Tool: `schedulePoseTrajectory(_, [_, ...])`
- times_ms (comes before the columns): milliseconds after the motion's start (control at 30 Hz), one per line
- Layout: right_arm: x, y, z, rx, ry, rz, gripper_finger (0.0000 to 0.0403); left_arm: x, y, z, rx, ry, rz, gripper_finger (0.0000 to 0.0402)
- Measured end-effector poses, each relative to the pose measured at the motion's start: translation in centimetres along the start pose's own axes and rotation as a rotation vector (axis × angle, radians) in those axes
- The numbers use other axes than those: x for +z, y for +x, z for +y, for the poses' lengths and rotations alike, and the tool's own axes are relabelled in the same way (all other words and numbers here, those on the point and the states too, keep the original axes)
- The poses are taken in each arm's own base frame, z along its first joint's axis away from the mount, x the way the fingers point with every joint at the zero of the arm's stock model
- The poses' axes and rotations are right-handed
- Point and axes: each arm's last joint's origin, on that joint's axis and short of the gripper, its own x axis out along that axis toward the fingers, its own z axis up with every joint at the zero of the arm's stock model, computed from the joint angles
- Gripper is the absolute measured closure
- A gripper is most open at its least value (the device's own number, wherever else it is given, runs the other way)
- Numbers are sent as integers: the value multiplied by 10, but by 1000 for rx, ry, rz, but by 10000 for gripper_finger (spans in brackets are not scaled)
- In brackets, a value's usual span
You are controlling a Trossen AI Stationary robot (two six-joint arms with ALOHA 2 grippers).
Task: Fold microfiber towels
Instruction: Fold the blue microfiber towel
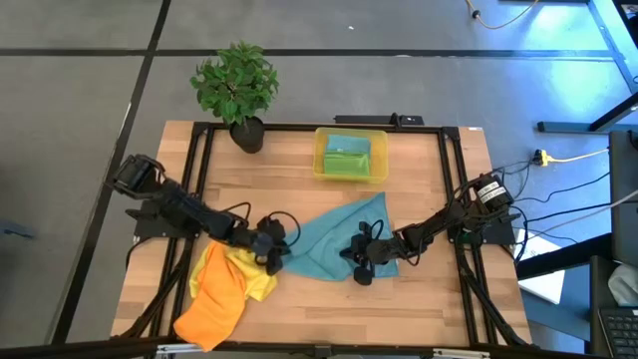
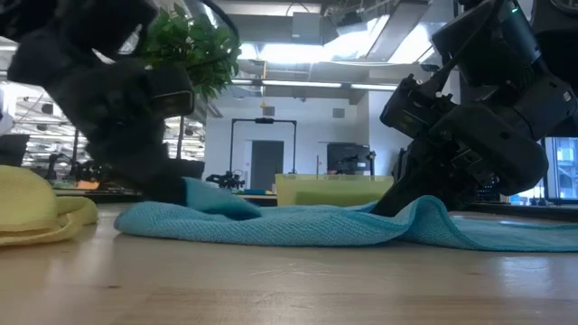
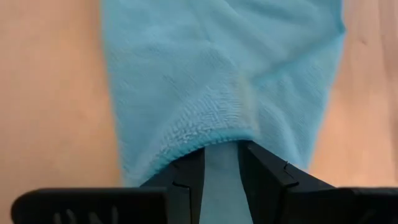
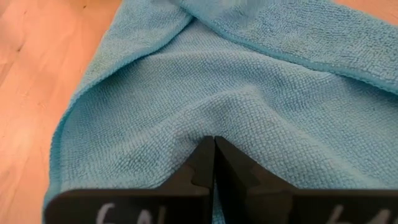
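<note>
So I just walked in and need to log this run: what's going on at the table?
Both arms are working on the teal towel in the middle of the table. The left gripper is pinching one edge of it, and the right gripper is shut on the cloth at the other side. The towel lies rumpled and flat, not yet folded. A yellow towel and an orange towel wait in a heap beside the left arm. A green towel sits in the yellow bin at the back.
</note>
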Motion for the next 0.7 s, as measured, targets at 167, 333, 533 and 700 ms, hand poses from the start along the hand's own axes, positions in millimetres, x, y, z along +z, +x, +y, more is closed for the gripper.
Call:
schedulePoseTrajectory(167, [0,0,0,16,-2,8,386,12,3,15,175,-4,-133,312])
schedulePoseTrajectory(333, [-1,0,0,24,-4,18,386,23,3,29,336,-38,-243,312])
schedulePoseTrajectory(533, [-1,0,0,28,-5,21,386,29,4,41,403,-111,-274,312])
schedulePoseTrajectory(700, [-1,0,0,31,-5,24,386,33,0,47,446,-123,-281,312])
